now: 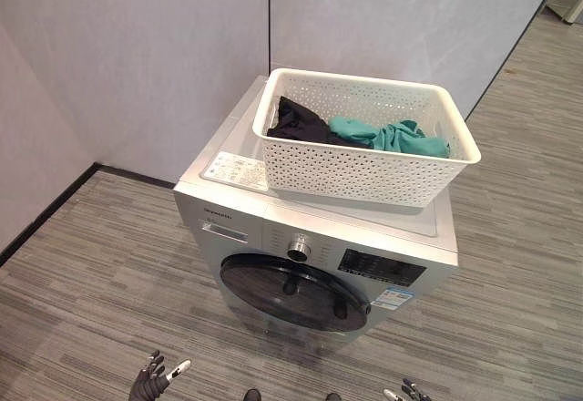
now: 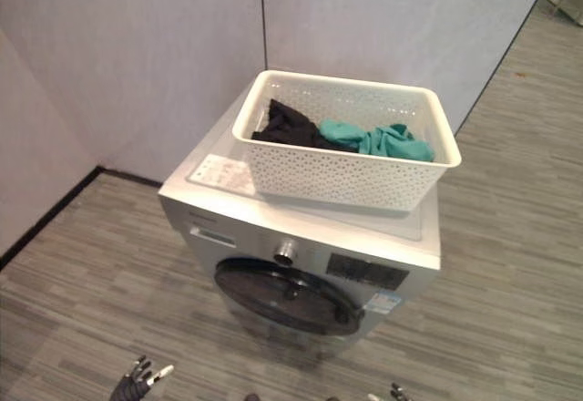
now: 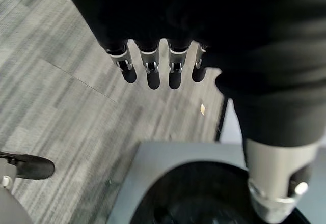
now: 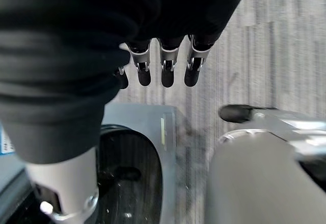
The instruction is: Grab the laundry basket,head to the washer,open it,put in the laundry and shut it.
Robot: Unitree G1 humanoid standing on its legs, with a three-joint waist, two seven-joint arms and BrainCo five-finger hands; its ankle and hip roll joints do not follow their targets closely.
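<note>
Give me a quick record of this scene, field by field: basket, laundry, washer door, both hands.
basket: white laundry basket resting on top of the washer
laundry: black garment and teal garment inside the basket
washer door: dark round door, closed
left hand: left hand low, fingers relaxed, holding nothing
right hand: right hand low, fingers relaxed, holding nothing

- white perforated laundry basket sits on top of washer
- black and teal laundry inside
- round dark washer door closed
</note>
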